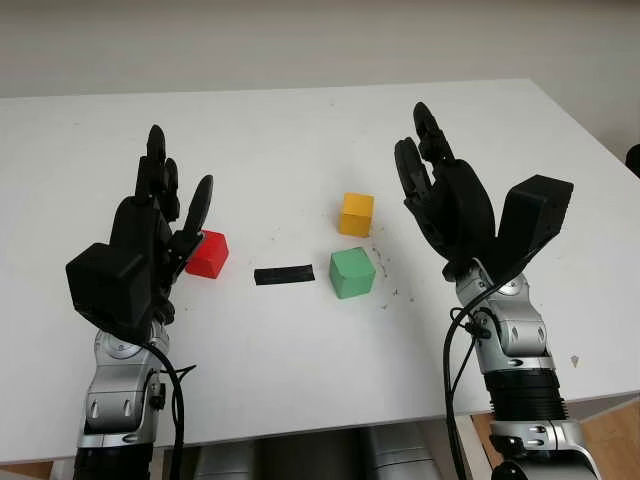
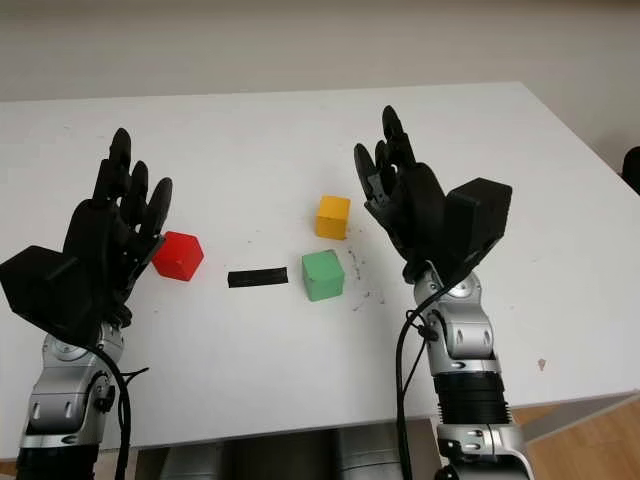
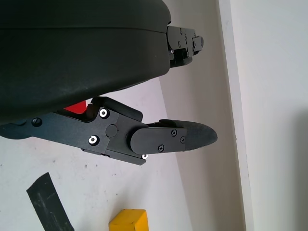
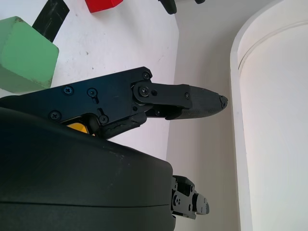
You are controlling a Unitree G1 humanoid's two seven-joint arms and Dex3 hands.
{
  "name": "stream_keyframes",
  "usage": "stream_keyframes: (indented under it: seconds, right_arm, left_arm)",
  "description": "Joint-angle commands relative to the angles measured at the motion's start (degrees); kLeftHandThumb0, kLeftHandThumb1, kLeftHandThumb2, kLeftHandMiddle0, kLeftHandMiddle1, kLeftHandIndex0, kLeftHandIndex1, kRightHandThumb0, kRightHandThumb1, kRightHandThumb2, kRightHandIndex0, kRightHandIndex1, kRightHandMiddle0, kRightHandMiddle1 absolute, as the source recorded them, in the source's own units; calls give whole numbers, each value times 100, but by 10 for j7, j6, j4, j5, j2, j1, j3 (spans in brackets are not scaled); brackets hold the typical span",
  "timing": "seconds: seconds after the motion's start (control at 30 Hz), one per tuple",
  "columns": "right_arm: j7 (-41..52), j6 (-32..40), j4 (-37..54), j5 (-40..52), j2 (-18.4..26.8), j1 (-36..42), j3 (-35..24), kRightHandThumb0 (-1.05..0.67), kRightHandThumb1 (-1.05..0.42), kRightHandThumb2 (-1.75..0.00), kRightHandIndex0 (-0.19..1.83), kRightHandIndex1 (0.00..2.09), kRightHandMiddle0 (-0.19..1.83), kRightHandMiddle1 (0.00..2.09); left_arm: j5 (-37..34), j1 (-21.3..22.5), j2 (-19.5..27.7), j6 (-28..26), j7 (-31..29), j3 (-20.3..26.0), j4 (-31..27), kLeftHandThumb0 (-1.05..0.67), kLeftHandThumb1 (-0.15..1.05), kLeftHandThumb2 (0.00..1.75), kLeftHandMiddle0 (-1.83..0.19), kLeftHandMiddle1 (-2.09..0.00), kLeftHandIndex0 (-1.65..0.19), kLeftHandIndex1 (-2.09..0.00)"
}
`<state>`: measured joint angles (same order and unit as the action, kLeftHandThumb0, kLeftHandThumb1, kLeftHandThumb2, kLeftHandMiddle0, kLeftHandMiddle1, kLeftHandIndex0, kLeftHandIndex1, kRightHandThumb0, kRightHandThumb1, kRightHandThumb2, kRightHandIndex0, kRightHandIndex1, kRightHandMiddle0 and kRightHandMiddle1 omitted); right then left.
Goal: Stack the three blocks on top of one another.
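Blocks: all three sit apart on the white table (image 1: 300, 130), so nothing's stacked yet and you've got the whole job left.
Head view, blocks: red block (image 1: 208, 253) is over on the left, yellow block (image 1: 356, 214) sits a bit right of the middle, and green block (image 1: 352, 273) is just in front of the yellow one, on your side, with a small gap between them. A strip of black tape (image 1: 284, 275) lies flat between red and green.
Head view, left hand (image 1: 160, 225): it's up above the table just beside the red block, fingers stretched out straight and holding nothing. No fingertip touches the block, it just overlaps it in the view.
Head view, right hand (image 2: 405, 200): raised to the right of yellow and green, empty, fingers extended and pointing away from you.
Left wrist view: a sliver of red peeks out by the hand's shell, one finger (image 3: 168, 139) reaches out straight, nothing pinched. Yellow and the tape show beyond it.
Right wrist view: green is near the palm, red and the tape are farther off, a bit of yellow shows behind the finger joint. Nothing gripped here either.
Progress: zero of two placements done, I'd say. You'll need one pick onto a base block, then the third on top.
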<state>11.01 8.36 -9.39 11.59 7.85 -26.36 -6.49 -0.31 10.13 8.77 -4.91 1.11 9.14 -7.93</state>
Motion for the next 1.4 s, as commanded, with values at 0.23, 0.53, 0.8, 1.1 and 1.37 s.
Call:
stream_keyframes:
  seconds: [0.23, 0.53, 0.8, 1.1, 1.37]
  right_arm:
    - [0, 3, 8, -1, 3, -2, -2, -63, -105, -44, -18, 5, -15, 6]
    - [1, 13, 14, 0, 4, -3, -1, -63, -105, -43, -18, 5, -15, 5]
    - [-1, 9, 15, 0, 1, -1, 0, -63, -105, -43, -18, 5, -15, 5]
    - [0, 9, 13, -1, 6, -3, -2, -63, -105, -42, -17, 6, -15, 6]
    - [-4, 16, 20, -3, 4, -3, -1, -64, -105, -42, -17, 6, -15, 6]
  left_arm:
    - [-18, 4, -11, 4, -3, -1, 0, -56, 105, 31, 3, -6, 5, -4]
    - [45, 21, 99, -8, -50, 10, -8, -59, 104, 14, -26, -12, -18, -16]
    - [87, 60, 330, -39, -252, 3, -9, -57, 91, 3, -21, -7, -18, -14]
    - [193, 97, 418, 36, -317, -70, 31, -49, 81, 3, -20, -6, -19, -12]
    - [246, 105, 410, 11, -342, -110, 32, -41, 82, 5, -17, -4, -21, -11]
